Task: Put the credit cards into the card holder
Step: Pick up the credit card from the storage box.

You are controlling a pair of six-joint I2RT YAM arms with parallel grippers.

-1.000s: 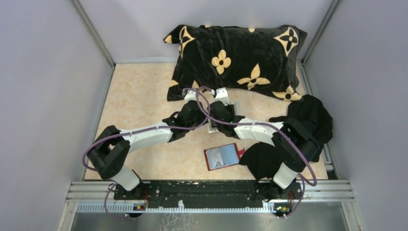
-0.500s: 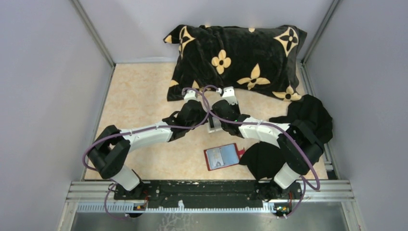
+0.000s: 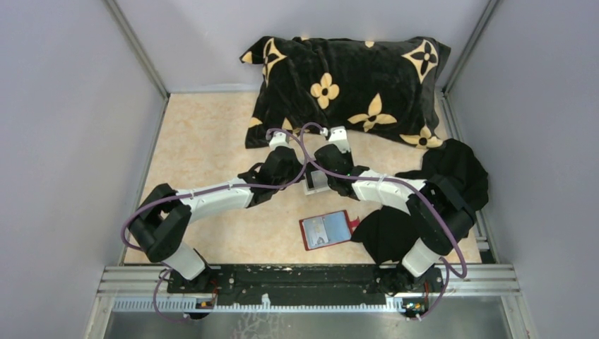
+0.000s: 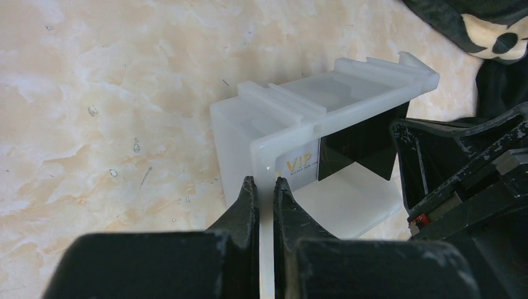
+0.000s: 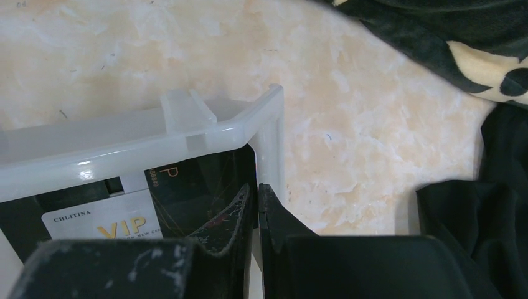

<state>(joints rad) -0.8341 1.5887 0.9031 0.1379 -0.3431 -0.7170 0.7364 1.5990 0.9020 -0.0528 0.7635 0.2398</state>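
The red card holder [image 3: 326, 230] lies open on the table near the front, apart from both grippers. A small white tray [image 4: 324, 106] sits between the two wrists [image 3: 315, 183]. It holds the credit cards, among them a black card and a white "VIP" card [image 4: 302, 165], also in the right wrist view [image 5: 199, 180]. My left gripper [image 4: 262, 182] is shut on one wall of the tray. My right gripper [image 5: 256, 188] is shut at the edge of the black card in the tray. How many cards are in the tray is hidden.
A black pillow with yellow flowers [image 3: 346, 88] lies at the back. A black cloth [image 3: 452, 176] is heaped at the right, close to the right arm, and shows in the right wrist view [image 5: 473, 237]. Grey walls close in both sides.
The right wrist has shifted slightly to the right and back. The left arm and the red card holder have not moved.
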